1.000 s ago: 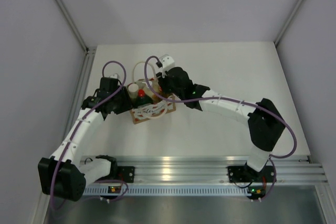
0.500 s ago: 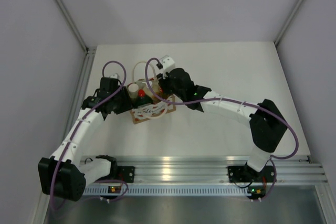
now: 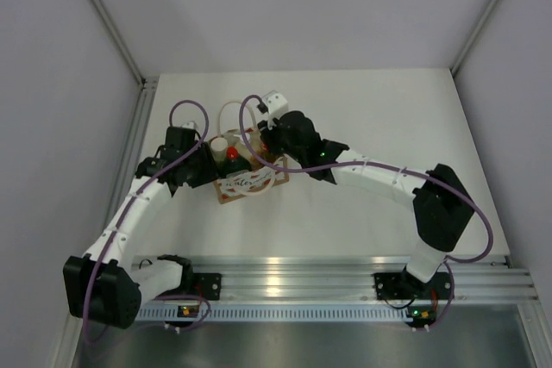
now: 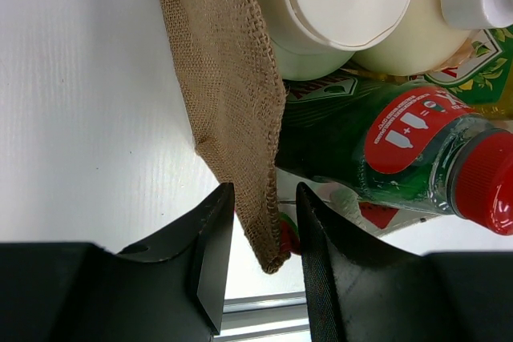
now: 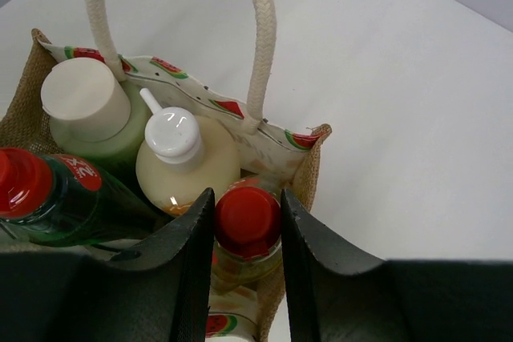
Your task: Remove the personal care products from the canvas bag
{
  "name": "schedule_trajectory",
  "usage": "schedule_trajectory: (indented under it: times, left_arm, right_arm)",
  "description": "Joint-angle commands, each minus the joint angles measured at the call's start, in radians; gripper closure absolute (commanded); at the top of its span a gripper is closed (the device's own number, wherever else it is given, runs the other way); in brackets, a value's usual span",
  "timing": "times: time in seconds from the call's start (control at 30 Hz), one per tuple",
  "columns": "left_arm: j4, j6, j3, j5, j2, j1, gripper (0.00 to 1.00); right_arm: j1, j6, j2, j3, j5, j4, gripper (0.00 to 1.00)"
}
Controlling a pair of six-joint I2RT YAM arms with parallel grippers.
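The tan canvas bag point(image 3: 246, 182) stands at the table's middle left, its cream rope handle point(image 5: 261, 38) rising from the rim. Inside stand the personal care products: a white-capped pale cylinder point(image 5: 84, 102), a cream pump bottle point(image 5: 188, 170), a dark green bottle with a red cap point(image 5: 56, 206) and a yellow bottle point(image 5: 248, 218) with a red cap. My right gripper point(image 5: 247, 207) is shut on that red cap, the bottle still inside the bag. My left gripper point(image 4: 264, 198) is open around the bag's burlap side wall point(image 4: 232, 94), beside the green bottle point(image 4: 361, 150).
White table point(image 3: 379, 118) runs to grey walls at left, back and right. An aluminium rail point(image 3: 293, 273) crosses the near edge by the arm bases. Purple cables loop over both wrists near the bag.
The right arm has shifted slightly over the bag while staying shut on the red cap. The left arm and the bag look unchanged.
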State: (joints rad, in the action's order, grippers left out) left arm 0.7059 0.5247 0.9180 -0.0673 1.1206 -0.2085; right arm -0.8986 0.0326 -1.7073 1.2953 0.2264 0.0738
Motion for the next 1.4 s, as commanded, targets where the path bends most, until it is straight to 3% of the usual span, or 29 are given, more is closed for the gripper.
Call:
schedule_trajectory:
  times: [0.0, 0.6, 1.03, 1.37]
  left_arm:
    - [-0.002, -0.014, -0.013, -0.014, 0.01, -0.006, 0.59]
    - [-0.002, -0.019, -0.01, -0.022, 0.018, -0.008, 0.59]
    - [0.0, -0.017, -0.011, -0.009, -0.001, -0.008, 0.58]
    - [0.0, -0.014, -0.01, -0.003, -0.016, -0.008, 0.58]
  right_arm:
    - [0.004, -0.016, 0.112, 0.033, -0.005, 0.159, 1.0]
    - [0.003, -0.025, 0.15, 0.185, -0.03, 0.031, 1.0]
    - [0.006, -0.122, 0.186, 0.346, -0.033, -0.072, 1.0]
    - [0.064, -0.155, 0.219, 0.461, -0.032, -0.189, 1.0]
